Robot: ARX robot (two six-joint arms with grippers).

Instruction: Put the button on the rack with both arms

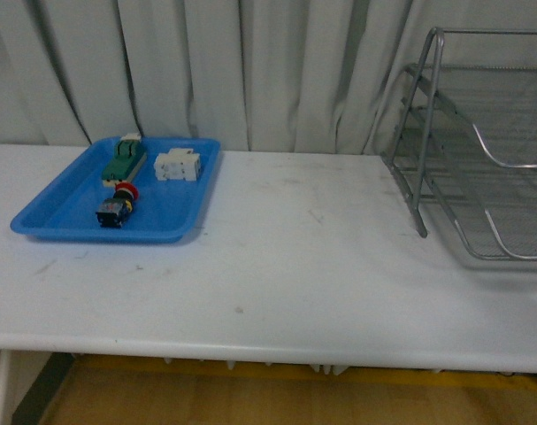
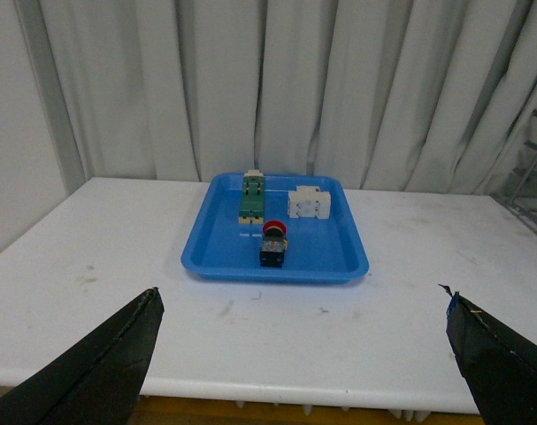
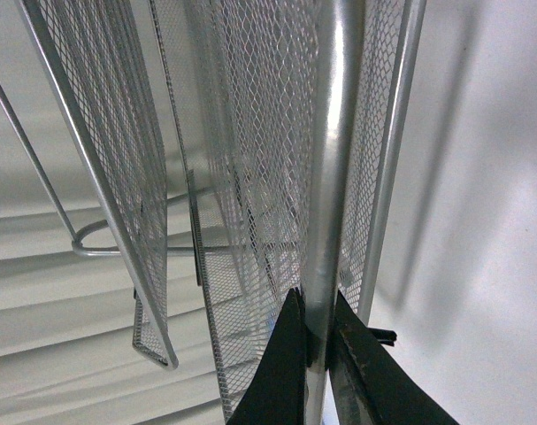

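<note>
The button point(image 1: 118, 205) lies on its side in the blue tray point(image 1: 56, 221) at the table's left, red cap toward the curtain; the left wrist view shows the button point(image 2: 273, 243) well ahead of my left gripper point(image 2: 302, 310). That gripper is open, its two black fingers point(image 2: 100, 372) spread wide above the table's front edge with nothing between them. The silver wire-mesh rack point(image 1: 480, 150) stands at the table's right. My right gripper point(image 3: 317, 328) is shut on one of the rack's metal tubes point(image 3: 332, 177). Neither arm appears in the front view.
In the blue tray point(image 2: 217, 257) also lie a green-and-white block point(image 1: 124, 159) and white terminal blocks point(image 1: 178, 165). White tabletop point(image 1: 303, 257) stretches between tray and rack. A grey curtain hangs behind the table.
</note>
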